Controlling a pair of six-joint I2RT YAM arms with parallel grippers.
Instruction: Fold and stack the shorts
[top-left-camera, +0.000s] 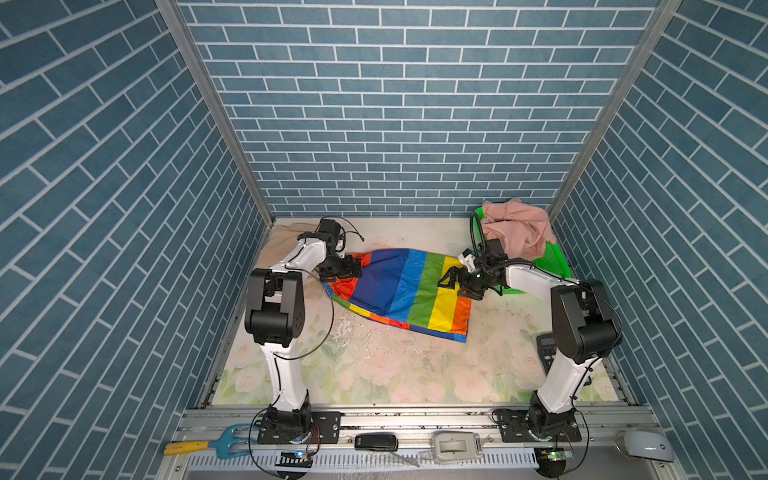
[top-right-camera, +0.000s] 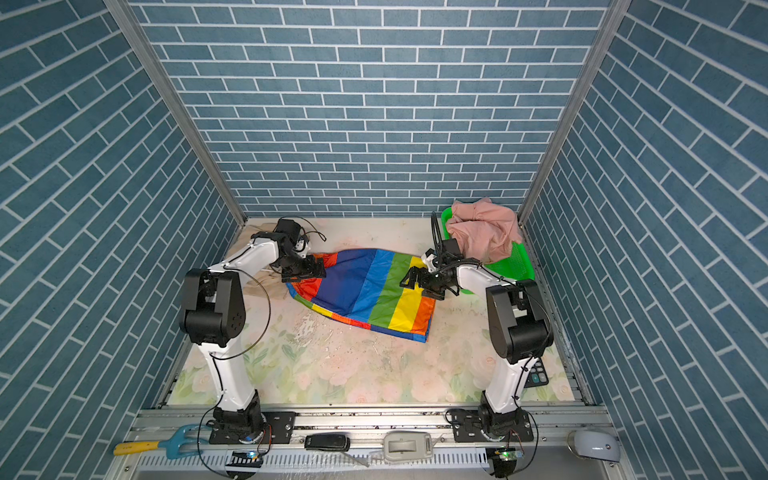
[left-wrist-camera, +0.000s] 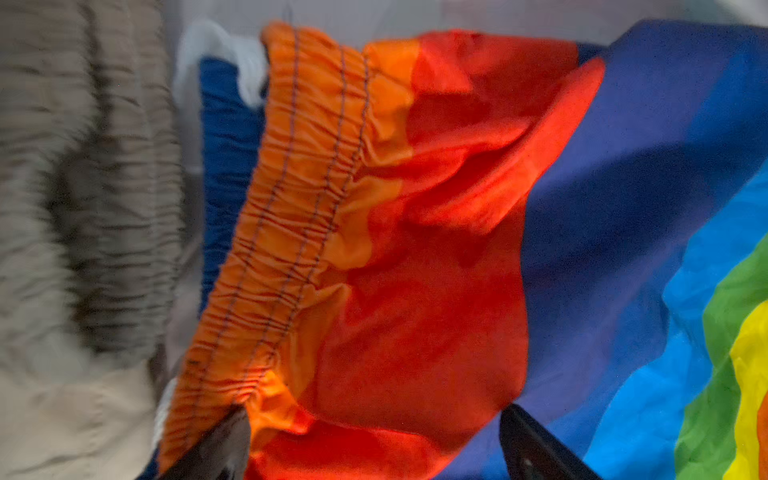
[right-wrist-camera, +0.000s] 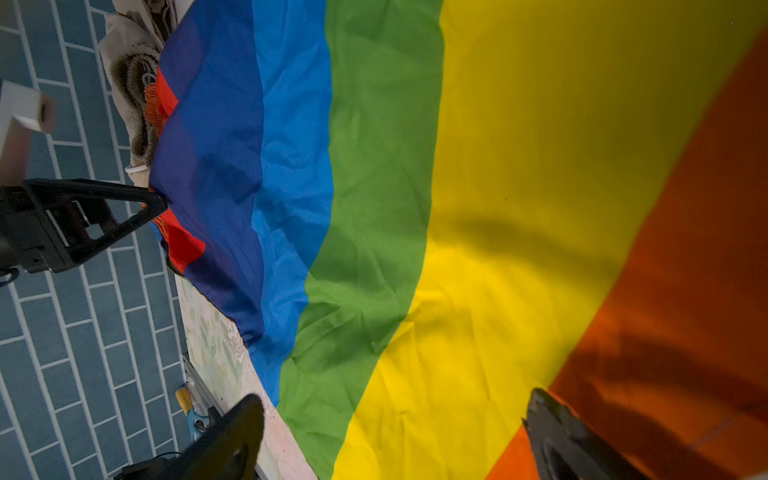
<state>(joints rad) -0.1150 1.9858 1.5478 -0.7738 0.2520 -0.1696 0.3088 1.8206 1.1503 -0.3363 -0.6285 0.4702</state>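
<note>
The rainbow-striped shorts (top-left-camera: 399, 286) (top-right-camera: 365, 286) lie spread flat mid-table, with the gathered orange waistband (left-wrist-camera: 291, 199) at their left end. My left gripper (top-left-camera: 338, 272) (left-wrist-camera: 374, 453) is open, its jaws standing wide to either side of red cloth just beside that waistband. Over the yellow and orange stripes (right-wrist-camera: 519, 208) at the shorts' right end hovers my right gripper (top-left-camera: 457, 284) (right-wrist-camera: 395, 440), open and holding nothing. The pink shorts (top-left-camera: 515, 230) (top-right-camera: 484, 232) sit crumpled in the green basket. The beige shorts (left-wrist-camera: 83, 208) (top-left-camera: 282, 245) lie at the back left, mostly hidden by my left arm.
The green mesh basket (top-left-camera: 552, 262) stands in the back right corner. A dark calculator (top-left-camera: 546, 349) lies behind my right arm. On the front rail lie a yellow-handled blue tool (top-left-camera: 199, 444), a black remote (top-left-camera: 376, 441) and a grey device (top-left-camera: 455, 446). Blue brick walls close in three sides.
</note>
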